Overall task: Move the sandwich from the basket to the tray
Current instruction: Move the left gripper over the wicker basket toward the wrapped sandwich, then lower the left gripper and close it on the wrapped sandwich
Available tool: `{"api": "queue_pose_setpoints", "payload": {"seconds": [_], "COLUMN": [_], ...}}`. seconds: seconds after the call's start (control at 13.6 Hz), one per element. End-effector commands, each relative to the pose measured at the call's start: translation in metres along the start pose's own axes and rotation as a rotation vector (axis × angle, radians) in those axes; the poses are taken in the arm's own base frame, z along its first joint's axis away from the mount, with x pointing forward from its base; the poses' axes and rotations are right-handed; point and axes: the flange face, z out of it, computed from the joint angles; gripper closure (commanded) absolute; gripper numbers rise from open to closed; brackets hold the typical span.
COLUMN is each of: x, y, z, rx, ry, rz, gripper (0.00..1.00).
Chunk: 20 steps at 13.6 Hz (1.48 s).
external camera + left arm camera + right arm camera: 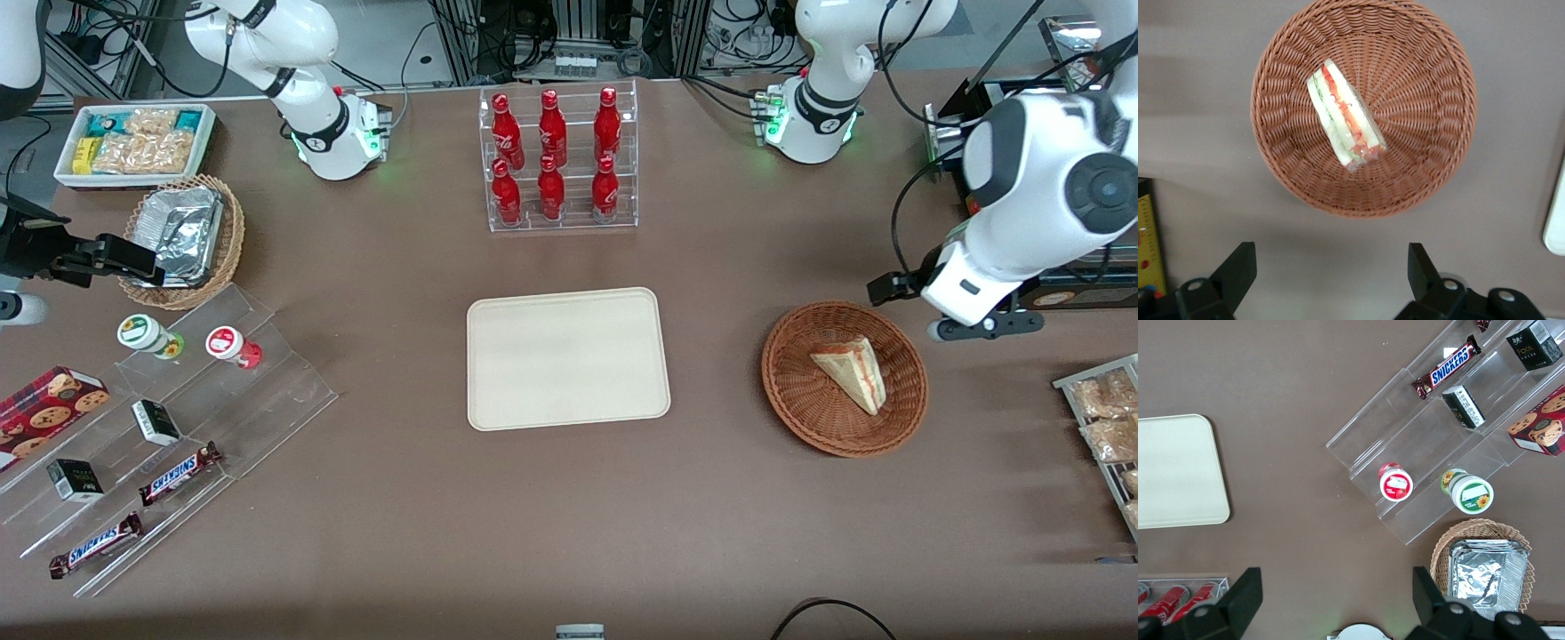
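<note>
A: Left wrist view: sandwich (1343, 117) lies in basket (1363, 107), wrapped. Gripper (1331, 270) is above table beside basket, fingers wide apart, holding nothing.

B: Risk?

A: Wrap maybe slippery, wedge can tip or slide out w/ off-centre pinch before tray (567, 357).

B: Any text?

A: "SNICKERS" on bars (178, 474), twice.

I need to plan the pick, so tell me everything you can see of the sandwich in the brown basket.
The sandwich is a triangular wedge of pale bread with red and green filling along its cut edge. It lies on its side in the basket, touching only the wicker. The open gripper hovers above the table beside the basket, not touching it.
</note>
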Motion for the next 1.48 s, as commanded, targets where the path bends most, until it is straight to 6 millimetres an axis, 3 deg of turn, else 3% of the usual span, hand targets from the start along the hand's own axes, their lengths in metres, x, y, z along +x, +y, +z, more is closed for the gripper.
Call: {"api": "queue_pose_setpoints", "payload": {"seconds": [0.0,0.66,1.4], "x": [-0.001,0.035,0.044], "y": [0.0,0.009,0.008], "z": [0.021,0.09,0.137], "rx": [-0.014,-0.04,-0.057], "ry": [0.028,0.035,0.044], "rz": [-0.045,-0.486,-0.546], "gripper": [0.0,0.0,0.0]}}
